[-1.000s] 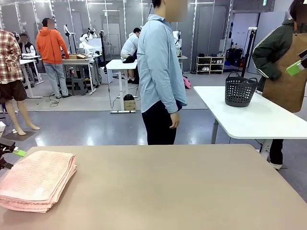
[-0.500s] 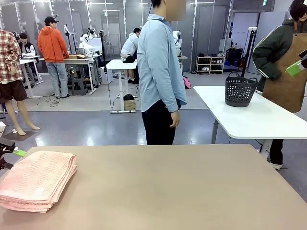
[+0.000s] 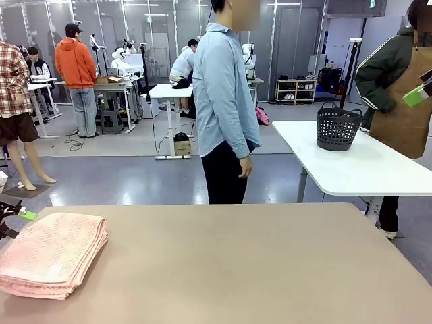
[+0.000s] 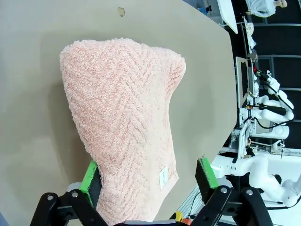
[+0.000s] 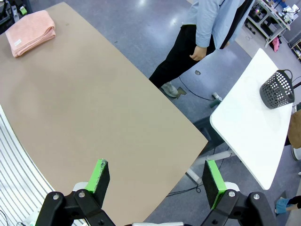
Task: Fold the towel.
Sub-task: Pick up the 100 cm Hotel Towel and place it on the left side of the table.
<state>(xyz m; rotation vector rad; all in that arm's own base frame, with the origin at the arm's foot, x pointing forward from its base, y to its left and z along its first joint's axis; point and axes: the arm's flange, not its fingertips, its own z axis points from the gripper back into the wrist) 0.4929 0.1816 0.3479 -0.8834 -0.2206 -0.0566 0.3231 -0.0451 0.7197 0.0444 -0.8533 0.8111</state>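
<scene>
The towel [image 3: 52,253] is seen folded at the table's [image 3: 236,270] left edge. The left gripper [image 4: 149,176] is held fully spread above the towel, gripping nothing. The right gripper [image 5: 156,181] is likewise spread wide and empty, high over the table.

Front camera faces across table [image 3: 256,263] — wrist cameras perhaps overhead.

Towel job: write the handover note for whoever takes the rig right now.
Left end effector: open, poised over the towel's label end, holding nothing.
Right end effector: open and empty, high above the table's near right edge.
Towel: folded into a neat stack at the table's left edge, white label on top.
Person: standing at the far side, hands off the table.
Done: the fold looks complete.
Left: apparently nothing but pulling the arms clear.
</scene>
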